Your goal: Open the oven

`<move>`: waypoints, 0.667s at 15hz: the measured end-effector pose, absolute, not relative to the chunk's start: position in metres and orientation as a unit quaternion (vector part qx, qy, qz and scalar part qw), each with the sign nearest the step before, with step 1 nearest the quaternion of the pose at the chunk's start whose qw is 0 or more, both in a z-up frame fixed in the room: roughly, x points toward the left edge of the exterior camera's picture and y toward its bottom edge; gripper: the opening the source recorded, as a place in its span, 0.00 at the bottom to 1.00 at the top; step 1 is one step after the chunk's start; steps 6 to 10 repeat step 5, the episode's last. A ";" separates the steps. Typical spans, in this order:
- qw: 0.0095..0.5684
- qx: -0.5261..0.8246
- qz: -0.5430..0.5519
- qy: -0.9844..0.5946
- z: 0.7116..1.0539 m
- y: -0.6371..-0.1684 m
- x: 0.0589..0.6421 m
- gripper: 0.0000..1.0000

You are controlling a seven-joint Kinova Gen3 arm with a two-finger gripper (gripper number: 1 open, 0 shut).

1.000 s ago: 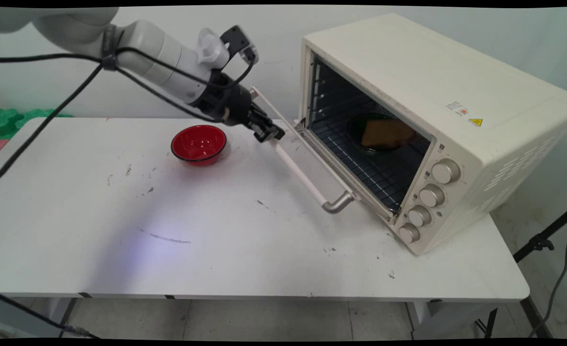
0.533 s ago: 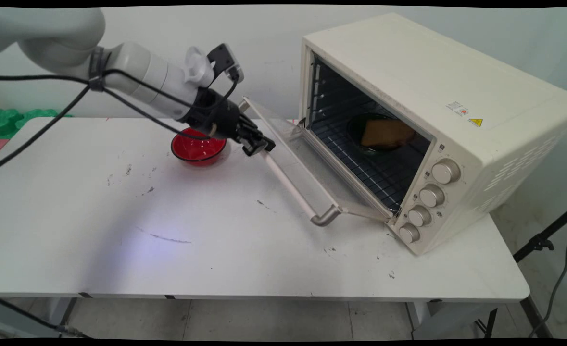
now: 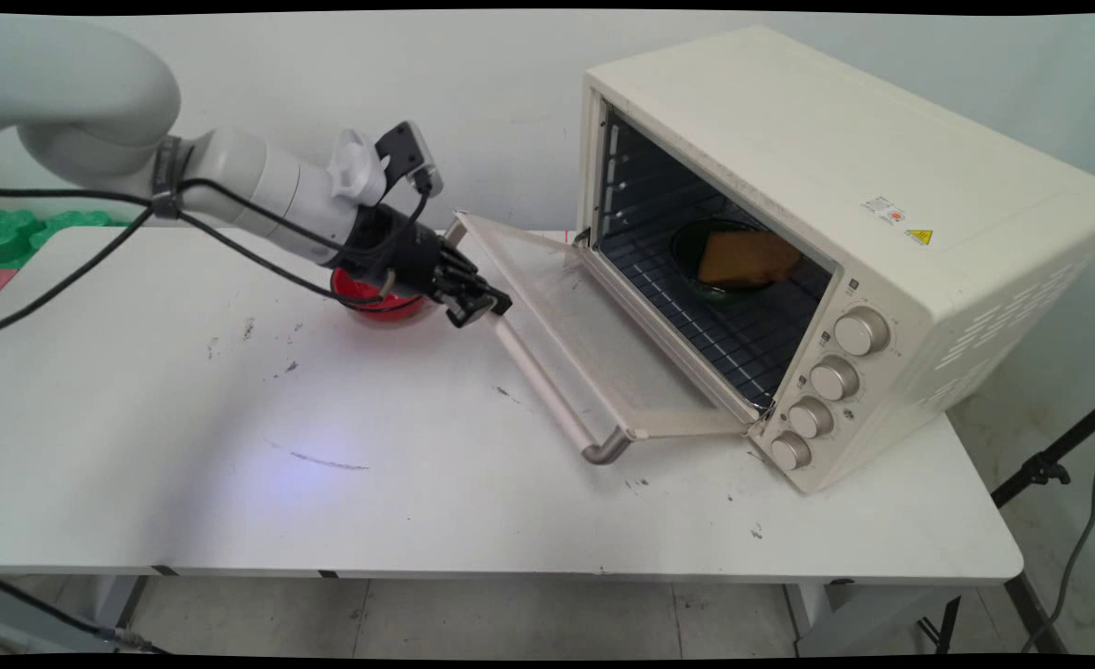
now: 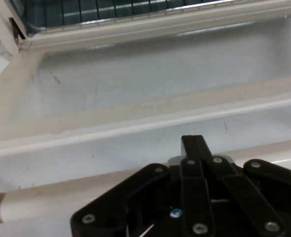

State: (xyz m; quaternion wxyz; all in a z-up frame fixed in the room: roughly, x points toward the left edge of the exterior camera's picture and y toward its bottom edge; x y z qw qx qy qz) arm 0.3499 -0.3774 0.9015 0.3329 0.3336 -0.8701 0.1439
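A cream toaster oven [image 3: 788,139] stands at the table's right, and its glass door [image 3: 593,325] hangs nearly flat. Inside on the rack, a slice of bread [image 3: 742,258] lies on a dark plate [image 3: 696,279]. My gripper [image 3: 480,307] is shut and its tips rest near the middle of the door's handle bar [image 3: 547,390]. In the hand view the gripper [image 4: 192,140] shows both fingers together, with nothing between them, above the handle bar [image 4: 61,192] and the door glass [image 4: 135,84]. A red bowl [image 3: 371,302] sits just behind the hand, partly hidden by it.
Several knobs [image 3: 830,376] line the oven's front right. Green foam pieces [image 3: 8,232] lie beyond the table's far left corner. A black stand leg [image 3: 1049,465] rises to the right of the table. Black cables [image 3: 73,269] hang from the arm over the table's left.
The oven door has swung down from half open to nearly flat. My gripper moved left and down with the handle, now covering part of the red bowl.
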 end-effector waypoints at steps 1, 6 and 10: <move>0.333 0.334 0.144 -0.870 0.898 -0.376 0.353 0.00; 0.329 0.333 0.143 -0.872 0.881 -0.371 0.364 0.00; 0.329 0.333 0.143 -0.872 0.881 -0.371 0.364 0.00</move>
